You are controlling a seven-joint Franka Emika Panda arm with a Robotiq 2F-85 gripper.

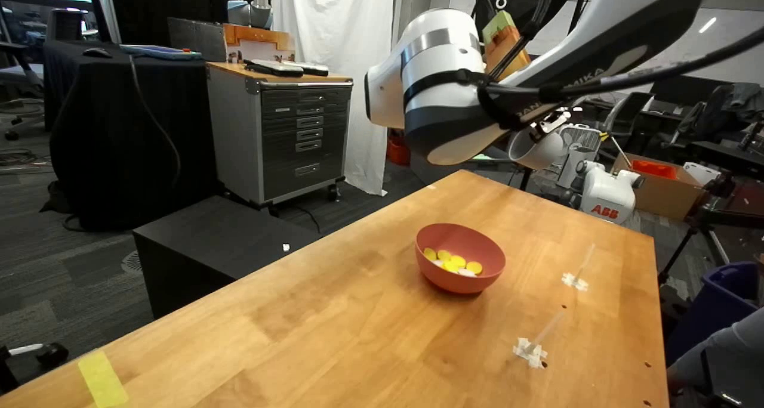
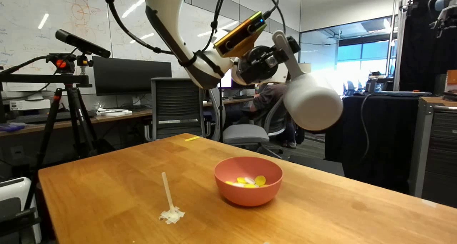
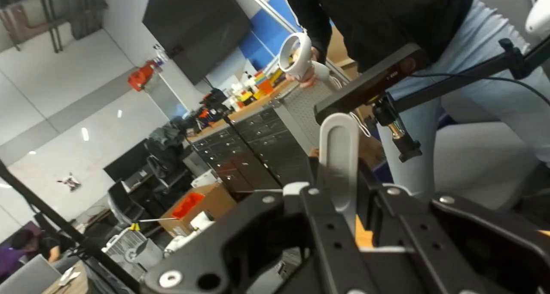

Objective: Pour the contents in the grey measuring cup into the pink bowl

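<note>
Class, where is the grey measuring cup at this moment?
In an exterior view, the grey measuring cup is in mid-air right of centre, higher than the pink bowl and to its right, its handle held in the gripper.

Bowl [image 2: 246, 197] was pinkish-red, pcs [image 1: 457, 261] yel & wht. Meas. cup [image 2: 313, 103] was lt grey, gripper [image 3: 341, 178] blk, surface [image 1: 334, 312] lt brn w/ wood grain, tape strip [image 1: 102, 379] yel.
</note>
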